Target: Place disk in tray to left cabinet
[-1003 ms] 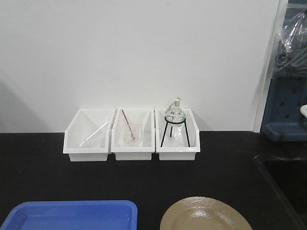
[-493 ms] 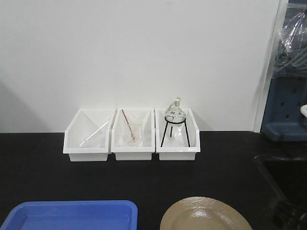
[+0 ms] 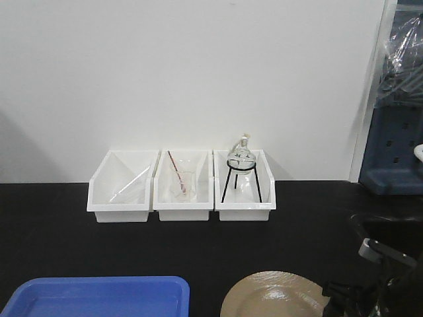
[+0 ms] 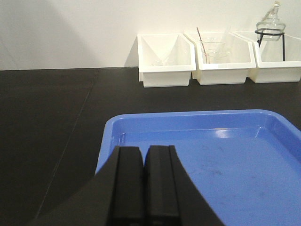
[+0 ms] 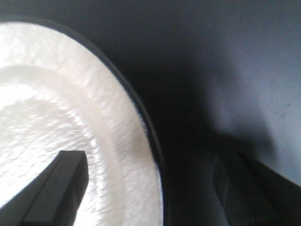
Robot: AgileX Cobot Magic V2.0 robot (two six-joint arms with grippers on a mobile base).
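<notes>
The disk (image 3: 274, 296) lies flat on the black table (image 3: 297, 224) at its near edge, right of the middle, with its near part cut off by the front view. It is tan with a rippled, glossy face and a thin dark rim. The tray (image 3: 99, 297), bright blue, lies at the near edge toward the table's left corner, just beside the disk with a strip of bare table between them.

The right gripper (image 3: 334, 292) comes in low from the near right corner and reaches the disk's right edge. In the right wrist view its jaws stand spread apart astride the rim: one finger (image 5: 54, 188) is over the disk's face and the other is over the dark table outside it. I cannot tell whether either finger touches the disk.

The left gripper (image 4: 143, 183) hangs over the tray's near left edge, its two black pads pressed together with nothing between them.

At the far edge, against the white wall (image 3: 198, 79), three white bins (image 3: 183, 201) stand side by side. The middle one holds a clear beaker (image 3: 183, 185) with a reddish stick, the right one a round glass flask (image 3: 240, 157) on a black tripod.
</notes>
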